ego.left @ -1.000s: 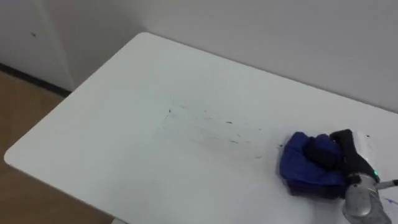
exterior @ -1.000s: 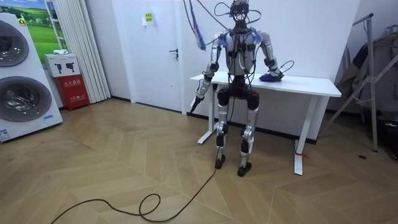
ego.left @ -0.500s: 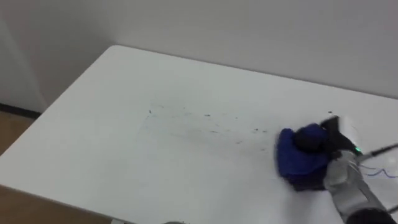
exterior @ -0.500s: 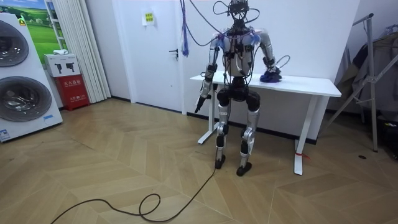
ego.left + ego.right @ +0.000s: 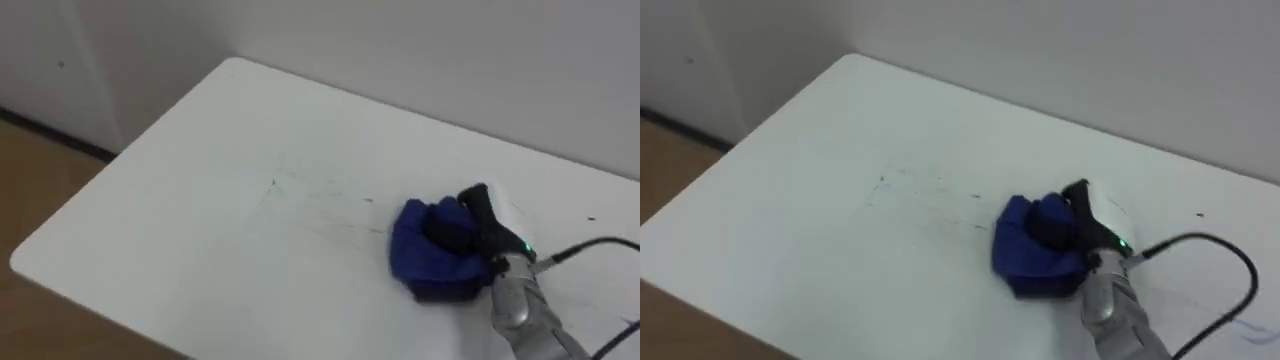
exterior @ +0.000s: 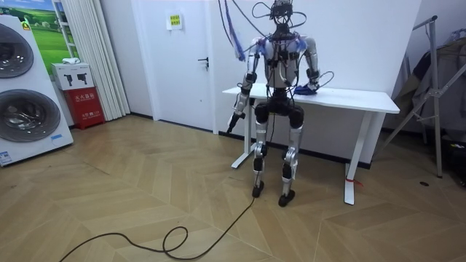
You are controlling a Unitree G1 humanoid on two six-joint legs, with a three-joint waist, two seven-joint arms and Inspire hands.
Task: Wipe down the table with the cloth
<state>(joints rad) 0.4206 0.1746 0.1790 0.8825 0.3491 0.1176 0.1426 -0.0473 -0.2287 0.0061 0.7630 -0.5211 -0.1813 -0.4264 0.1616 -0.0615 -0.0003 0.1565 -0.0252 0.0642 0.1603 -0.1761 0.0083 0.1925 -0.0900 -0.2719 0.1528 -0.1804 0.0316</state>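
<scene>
— Where's the blue cloth [image 5: 418,255]?
— On the white bench [image 5: 200,220], beside faint dark marks [image 5: 325,200]; the right hand [image 5: 482,235] clenches it
— Left hand [image 6: 234,121]?
— Hanging at the bench's end, can't tell its state

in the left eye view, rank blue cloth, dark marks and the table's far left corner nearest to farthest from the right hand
1. blue cloth: gripped under the right hand, touching it.
2. dark marks: on the table, just left of the cloth.
3. far left corner: farthest, up by the wall.
</scene>
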